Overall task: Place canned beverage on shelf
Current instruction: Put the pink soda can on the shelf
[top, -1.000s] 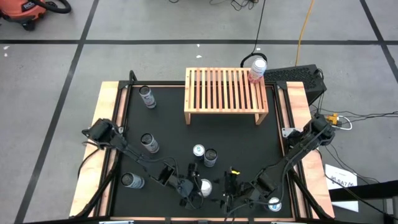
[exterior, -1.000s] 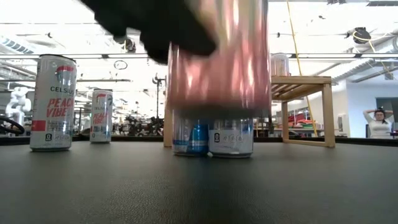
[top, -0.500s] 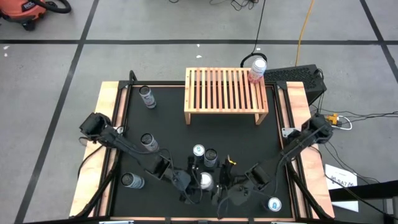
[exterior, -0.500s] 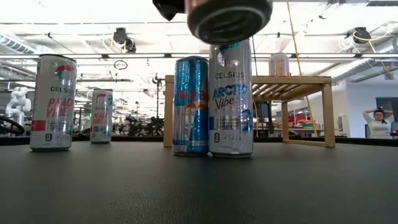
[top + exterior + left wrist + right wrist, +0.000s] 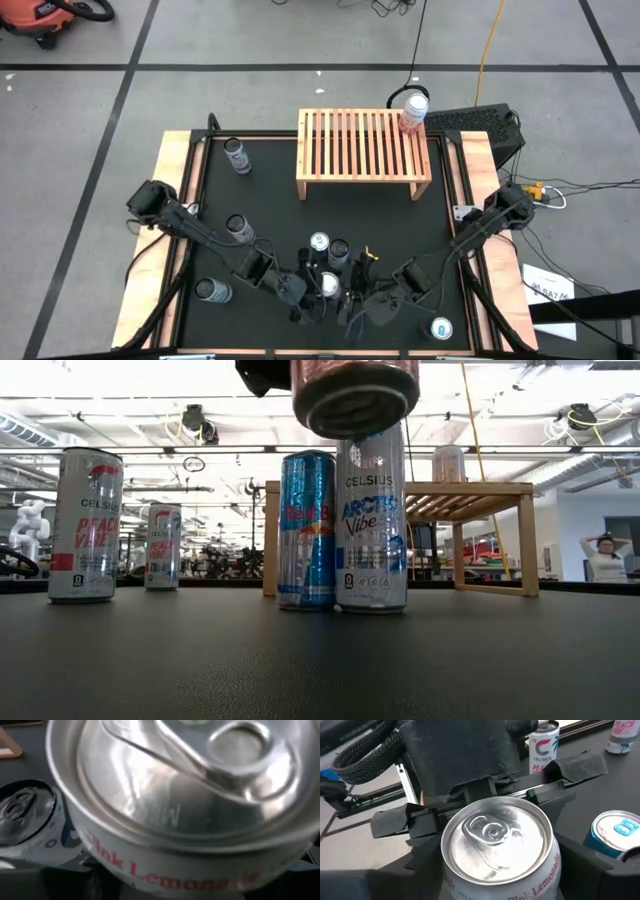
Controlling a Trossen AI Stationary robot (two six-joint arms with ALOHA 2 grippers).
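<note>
— two grippers at the pink lemonade can?
— yes; left gripper is letting go as right gripper clasps it, lifted above the worktop.
— shelf?
— well apart, at the far edge.

Grey floor crossed by dark lines, orange vacuum (corner), ceiling strip lights, seated person.

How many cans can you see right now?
8. One on the shelf's right rear corner, three along the table's left side, two standing together mid-table, one lifted can just before them, one front right. None seems hidden.
</note>
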